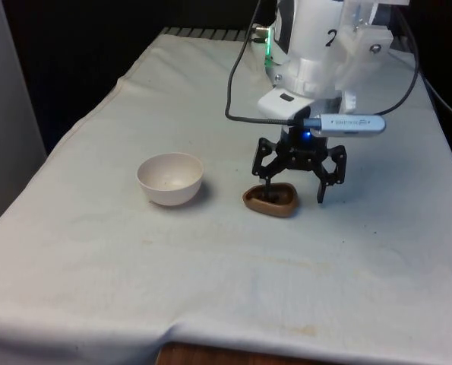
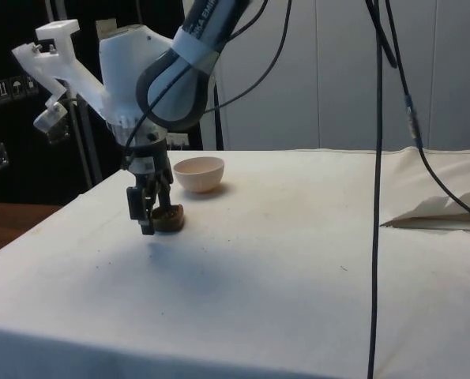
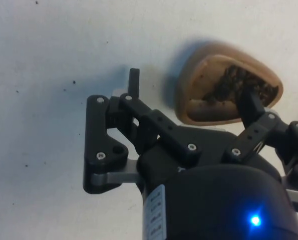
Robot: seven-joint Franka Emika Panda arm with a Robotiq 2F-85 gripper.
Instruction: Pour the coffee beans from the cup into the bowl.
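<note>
Covering the table: white cloth, bare apart from the two vessels and the arm's shadow.
Arm: white arm reaches down from the far end, wrist pointing straight at the cloth.
Bowl: pale bowl stands upright on the front view's left of the cup, near it but apart; its inside looks bare, no beans visible.
Cup: small brown cup sits flat on the cloth, beans dark inside it in the wrist view.
Gripper: black gripper hangs low over the cup with its fingers spread wide; one finger dips inside the cup's rim, the other stands outside on the front view's right, so the rim lies between them, not yet pinched.
Progress: early, by my reading. Nothing is poured; the grasp, the lift, the carry to the bowl and the tilt are all left.
</note>
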